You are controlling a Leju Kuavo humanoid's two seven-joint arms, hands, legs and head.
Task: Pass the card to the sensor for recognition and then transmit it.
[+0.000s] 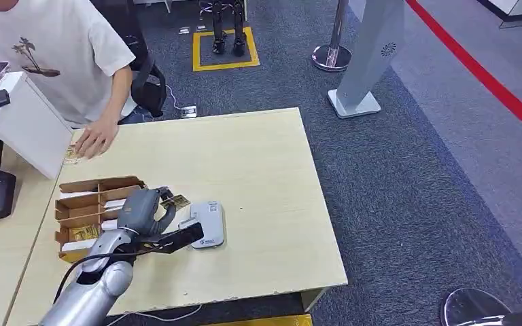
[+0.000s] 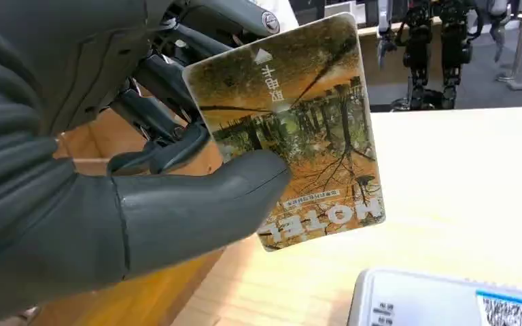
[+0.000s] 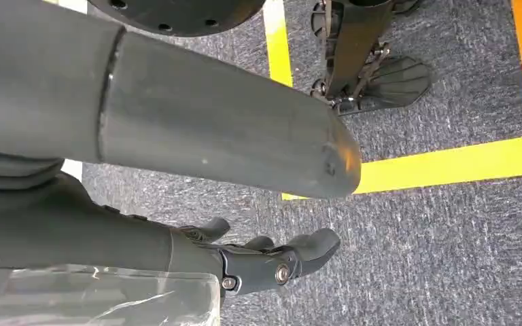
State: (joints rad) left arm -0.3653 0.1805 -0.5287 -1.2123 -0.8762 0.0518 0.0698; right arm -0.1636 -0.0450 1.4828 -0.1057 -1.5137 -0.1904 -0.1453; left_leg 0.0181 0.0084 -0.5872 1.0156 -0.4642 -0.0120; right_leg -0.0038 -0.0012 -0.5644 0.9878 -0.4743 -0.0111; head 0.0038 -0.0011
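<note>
**Card lifted, not yet on the sensor**

Far left in the head view, a person's hand (image 1: 95, 141) rested flat on the table (image 1: 258, 163), well apart from the robot. Next over, the cardboard box (image 1: 85, 207) with its slots of cards sat near the table's left side. The left hand (image 1: 146, 212) was just beside the box, holding the card (image 2: 292, 129) pinched between thumb (image 2: 197, 204) and the darker fingers (image 2: 156, 115) behind it. The card was held up off the table and tilted, printed face toward the wrist camera. Just right of it lay the sensor (image 1: 206, 223), flat on the table; card and sensor looked near but apart.

Judged step: carrying the card to the sensor, scan not done. Next move likely calls for lowering the card flat over the sensor's top, then handing it on.

Right hand (image 3: 272, 261) hung over the carpet, fingers loosely curled and apart, holding nothing.
</note>
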